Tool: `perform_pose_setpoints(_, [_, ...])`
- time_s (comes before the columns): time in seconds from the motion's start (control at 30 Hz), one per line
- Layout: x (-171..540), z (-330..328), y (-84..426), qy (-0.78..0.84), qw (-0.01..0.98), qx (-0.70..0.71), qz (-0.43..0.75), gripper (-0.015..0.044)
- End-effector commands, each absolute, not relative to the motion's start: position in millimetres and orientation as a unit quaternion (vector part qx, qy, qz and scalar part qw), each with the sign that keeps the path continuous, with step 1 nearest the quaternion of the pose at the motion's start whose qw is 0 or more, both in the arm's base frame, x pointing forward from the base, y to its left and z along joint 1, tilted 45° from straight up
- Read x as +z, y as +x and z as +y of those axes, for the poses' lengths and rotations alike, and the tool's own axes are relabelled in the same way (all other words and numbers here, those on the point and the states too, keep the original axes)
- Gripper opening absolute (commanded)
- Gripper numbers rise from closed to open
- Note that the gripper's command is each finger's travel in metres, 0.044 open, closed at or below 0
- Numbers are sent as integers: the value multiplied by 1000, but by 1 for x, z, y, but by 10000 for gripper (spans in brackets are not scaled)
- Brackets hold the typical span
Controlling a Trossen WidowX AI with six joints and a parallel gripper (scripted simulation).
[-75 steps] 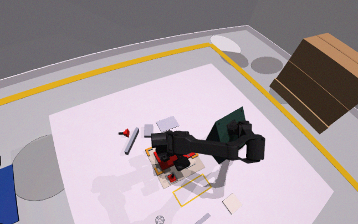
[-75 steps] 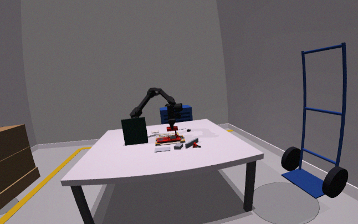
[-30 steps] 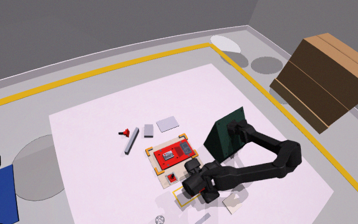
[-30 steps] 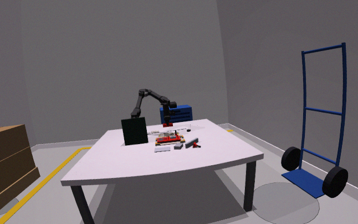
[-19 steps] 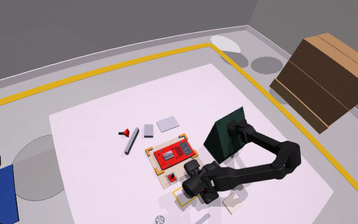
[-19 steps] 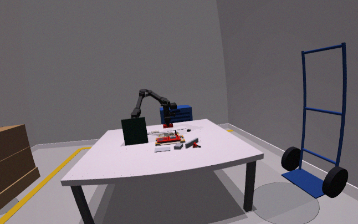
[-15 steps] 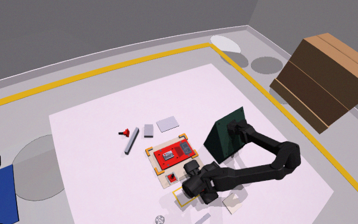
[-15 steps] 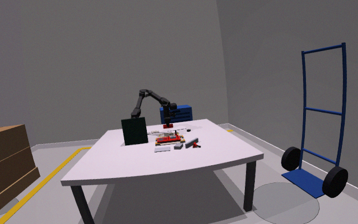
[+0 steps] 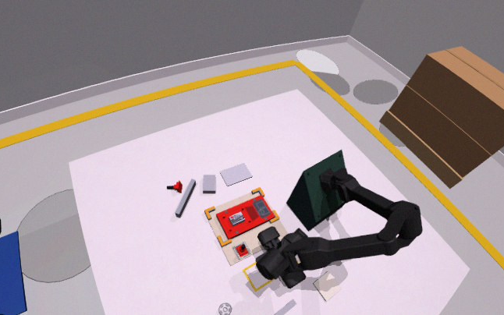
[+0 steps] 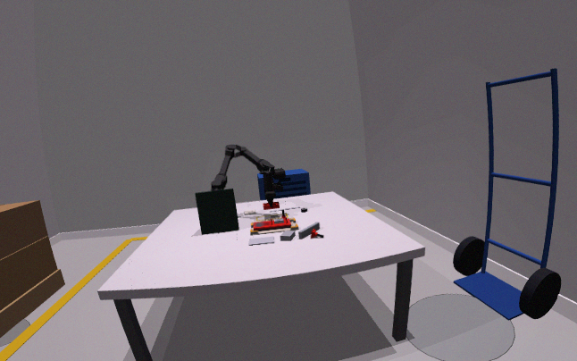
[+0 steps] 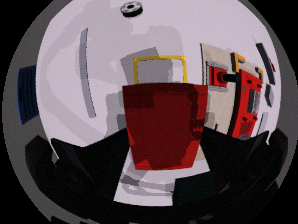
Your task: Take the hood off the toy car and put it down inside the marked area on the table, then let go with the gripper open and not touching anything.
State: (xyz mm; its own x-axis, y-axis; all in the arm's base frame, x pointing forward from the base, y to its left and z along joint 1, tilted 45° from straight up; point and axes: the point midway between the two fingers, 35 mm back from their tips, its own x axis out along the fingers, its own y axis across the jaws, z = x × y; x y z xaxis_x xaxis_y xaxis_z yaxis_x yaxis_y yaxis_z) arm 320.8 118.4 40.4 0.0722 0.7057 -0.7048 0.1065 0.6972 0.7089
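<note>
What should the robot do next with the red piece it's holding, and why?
Probably lower it straight down. The gripper is shut on the red hood, and in the wrist view the yellow square lies just beyond the hood's far edge. In the exterior view the hood looks raised off the table, so it likely should come down before letting go.

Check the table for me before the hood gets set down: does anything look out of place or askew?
Nothing looks damaged or spilled. The gripper holds the red hood above the yellow-marked area. Loose grey parts lie scattered, and the toy car sits on its board with its hood off, as expected mid-task.
</note>
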Motion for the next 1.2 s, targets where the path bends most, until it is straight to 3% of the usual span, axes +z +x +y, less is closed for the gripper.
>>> perform_pose_setpoints(0.0, [35, 120, 320, 317, 658, 223, 646, 0])
perform_pose_setpoints(1.17, [12, 146, 320, 319, 657, 224, 645, 0])
